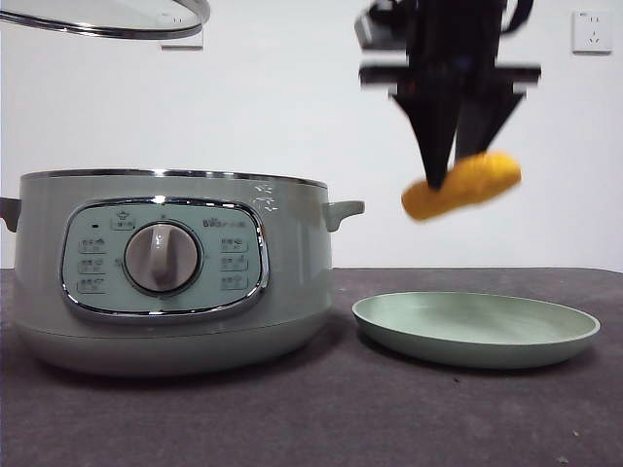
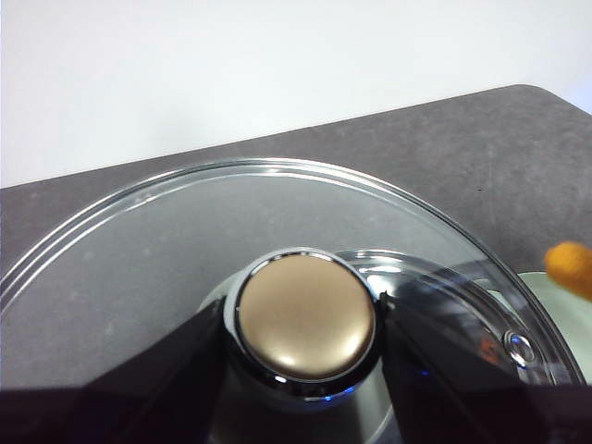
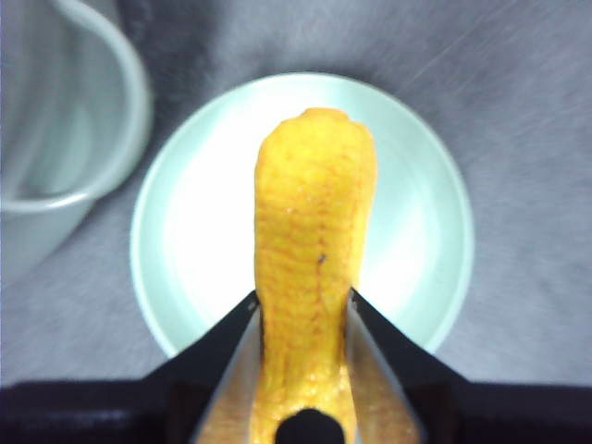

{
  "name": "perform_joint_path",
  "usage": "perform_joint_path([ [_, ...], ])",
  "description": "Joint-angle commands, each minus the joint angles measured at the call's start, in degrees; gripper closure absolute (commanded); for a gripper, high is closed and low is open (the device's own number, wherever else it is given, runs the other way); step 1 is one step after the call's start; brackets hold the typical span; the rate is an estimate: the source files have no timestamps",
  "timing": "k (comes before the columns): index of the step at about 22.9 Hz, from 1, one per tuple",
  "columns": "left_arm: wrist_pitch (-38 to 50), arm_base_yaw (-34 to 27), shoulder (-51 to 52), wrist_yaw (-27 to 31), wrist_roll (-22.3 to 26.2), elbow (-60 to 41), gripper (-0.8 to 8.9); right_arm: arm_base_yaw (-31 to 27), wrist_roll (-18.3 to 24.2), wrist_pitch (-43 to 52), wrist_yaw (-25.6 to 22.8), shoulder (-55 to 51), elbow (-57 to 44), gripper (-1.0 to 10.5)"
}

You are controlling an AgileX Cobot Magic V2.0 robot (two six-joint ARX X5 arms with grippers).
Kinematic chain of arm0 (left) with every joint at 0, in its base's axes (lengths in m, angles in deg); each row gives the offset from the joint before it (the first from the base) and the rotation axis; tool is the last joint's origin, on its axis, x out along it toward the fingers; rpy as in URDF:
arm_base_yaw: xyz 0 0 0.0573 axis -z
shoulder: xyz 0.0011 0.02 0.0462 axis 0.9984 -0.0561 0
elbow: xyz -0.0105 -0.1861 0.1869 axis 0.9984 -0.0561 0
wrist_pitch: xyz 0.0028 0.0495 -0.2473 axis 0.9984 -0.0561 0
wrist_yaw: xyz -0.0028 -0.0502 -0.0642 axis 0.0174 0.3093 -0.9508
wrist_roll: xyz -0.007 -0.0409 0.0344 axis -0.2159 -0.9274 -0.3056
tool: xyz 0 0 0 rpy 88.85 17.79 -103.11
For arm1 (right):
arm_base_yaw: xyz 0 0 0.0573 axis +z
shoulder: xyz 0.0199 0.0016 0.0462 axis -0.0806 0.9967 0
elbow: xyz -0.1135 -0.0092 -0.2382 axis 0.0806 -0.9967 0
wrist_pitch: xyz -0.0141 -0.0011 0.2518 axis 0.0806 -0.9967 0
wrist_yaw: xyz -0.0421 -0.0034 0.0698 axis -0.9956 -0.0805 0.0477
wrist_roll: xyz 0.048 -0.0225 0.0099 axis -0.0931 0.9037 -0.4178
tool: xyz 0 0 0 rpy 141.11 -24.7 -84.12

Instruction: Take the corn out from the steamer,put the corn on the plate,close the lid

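Right tool (image 1: 440, 180) clamped the corn (image 1: 465, 185) above the plate (image 1: 475, 329) — unplaced; left tool (image 2: 305, 370) gripped the lid (image 2: 185, 250) off the steamer (image 1: 170, 272).

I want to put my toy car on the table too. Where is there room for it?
The dark table is bare along its front, before the steamer and the plate. The plate is bare too, but the right gripper holds the corn above it. The gap between steamer and plate is tight. The left gripper holds the lid above the steamer.
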Motion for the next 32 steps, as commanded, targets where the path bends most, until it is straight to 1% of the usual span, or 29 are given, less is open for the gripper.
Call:
perform_joint_path([
  [1, 3.1, 0.1, 0.7, 0.0, -0.3, 0.7, 8.22, 0.1, -0.9, 6.1, 0.0, 0.4, -6.2, 9.6],
  [5, 3.2, 0.1, 0.7, 0.0, -0.3, 0.7, 8.22, 0.0, -1.3, 18.4, 0.0, 0.4, -15.6, 9.6],
  [7, 3.2, 0.1, 0.7, 0.0, -0.3, 0.7, 8.22, -0.8, -1.2, 22.1, 0.2, 0.4, -18.9, 9.6],
  [12, 3.3, 0.1, 0.7, 0.0, -0.3, 0.7, 8.22, -3.1, -0.9, 23.5, 0.6, 0.4, -23.0, 9.6],
  [17, 3.3, 0.1, 0.7, 0.0, -0.4, 0.7, 8.22, -5.1, -0.9, 24.0, 0.8, 0.4, -23.9, 9.4],
  [18, 3.2, 0.1, 0.7, -0.2, -0.4, 0.7, 8.22, -5.5, -0.9, 24.0, 1.4, 0.4, -23.9, 9.2],
  [19, 3.2, 0.1, 0.7, -0.6, -0.4, 0.7, 8.22, -5.8, -1.0, 24.0, 2.1, 0.4, -23.9, 8.8],
  [21, 3.2, 0.2, 0.7, -1.4, -0.6, 0.7, 8.22, -6.3, -1.0, 24.0, 3.0, 0.4, -23.9, 7.2],
  [23, 3.3, 0.2, 0.5, -1.3, -1.3, 0.7, 8.22, -6.6, -1.4, 24.3, 3.5, 0.4, -23.9, 5.9],
  [24, 3.2, 0.2, 0.5, -1.4, -1.5, 0.7, 8.22, -6.6, -1.6, 24.5, 3.5, 0.4, -23.9, 5.5],
  [25, 3.2, 0.2, 0.4, -1.4, -1.5, 0.7, 8.22, -6.6, -1.8, 24.7, 3.5, 0.4, -23.9, 5.3],
  [28, 3.2, 0.2, -0.2, -1.7, -1.6, 0.7, 8.22, -6.6, -1.8, 24.8, 3.5, 0.1, -23.9, 5.3],
  [32, 3.7, 0.2, -1.8, -6.0, -1.9, 0.7, 8.22, -6.5, -1.9, 24.6, 3.5, -2.3, -23.9, 5.4],
])
